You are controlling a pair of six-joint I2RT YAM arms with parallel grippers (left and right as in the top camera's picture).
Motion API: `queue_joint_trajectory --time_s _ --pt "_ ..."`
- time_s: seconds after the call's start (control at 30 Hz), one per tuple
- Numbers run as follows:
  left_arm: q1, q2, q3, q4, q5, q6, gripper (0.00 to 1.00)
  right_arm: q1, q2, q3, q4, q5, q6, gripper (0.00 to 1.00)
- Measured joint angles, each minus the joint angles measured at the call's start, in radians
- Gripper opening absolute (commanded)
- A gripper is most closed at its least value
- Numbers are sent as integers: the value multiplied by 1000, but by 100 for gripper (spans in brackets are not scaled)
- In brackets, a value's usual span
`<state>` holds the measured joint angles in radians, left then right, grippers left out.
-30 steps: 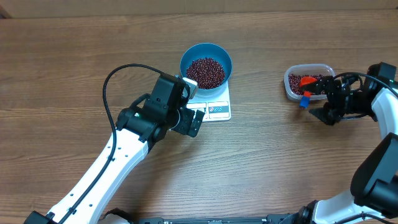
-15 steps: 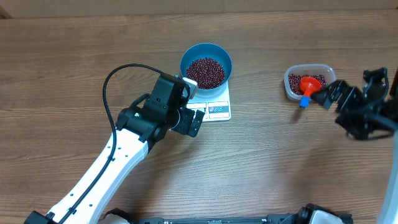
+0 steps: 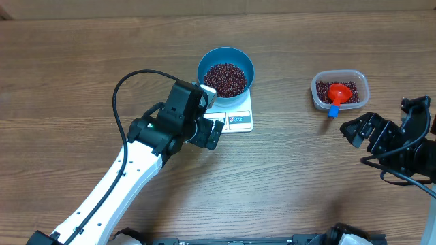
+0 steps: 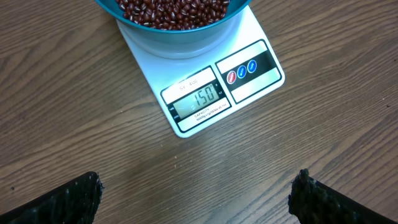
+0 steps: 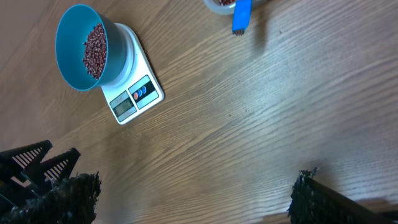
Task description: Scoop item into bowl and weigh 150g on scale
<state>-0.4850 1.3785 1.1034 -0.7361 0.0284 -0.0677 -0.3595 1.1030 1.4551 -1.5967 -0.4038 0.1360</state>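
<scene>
The blue bowl (image 3: 226, 62) stands on the white scale (image 3: 238, 120), holding a heap of dark red-brown beans (image 3: 225, 79). In the left wrist view the scale (image 4: 249, 84) shows 150 on its display (image 4: 203, 98), with the bowl (image 4: 177, 36) and beans (image 4: 174, 9) at the top edge. My left gripper (image 4: 196, 196) is open over bare wood just in front of the scale, also seen from overhead (image 3: 211, 128). My right gripper (image 3: 353, 129) is open and empty, near the right side, below the clear tub (image 3: 359, 82). The right wrist view shows bowl (image 5: 73, 25) and scale (image 5: 149, 93) far off.
A clear tub of beans sits at the right with a red scoop (image 3: 338, 91) lying in it, its blue handle (image 3: 333, 110) sticking over the near rim. The left arm (image 3: 122, 177) and its black cable (image 3: 117, 92) cross the table's left half.
My right gripper let go of the red scoop, which now rests in the tub, and drew back toward the near right. The left arm stayed still.
</scene>
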Motion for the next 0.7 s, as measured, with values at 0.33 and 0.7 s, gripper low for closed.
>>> queue_joint_trajectory --time_s 0.33,0.7 --pt "0 0 0 0 0 0 100 122 -94 -98 380 -3 -113 100" --pt "0 0 0 1 0 0 100 369 -501 -642 1064 192 -135 100"
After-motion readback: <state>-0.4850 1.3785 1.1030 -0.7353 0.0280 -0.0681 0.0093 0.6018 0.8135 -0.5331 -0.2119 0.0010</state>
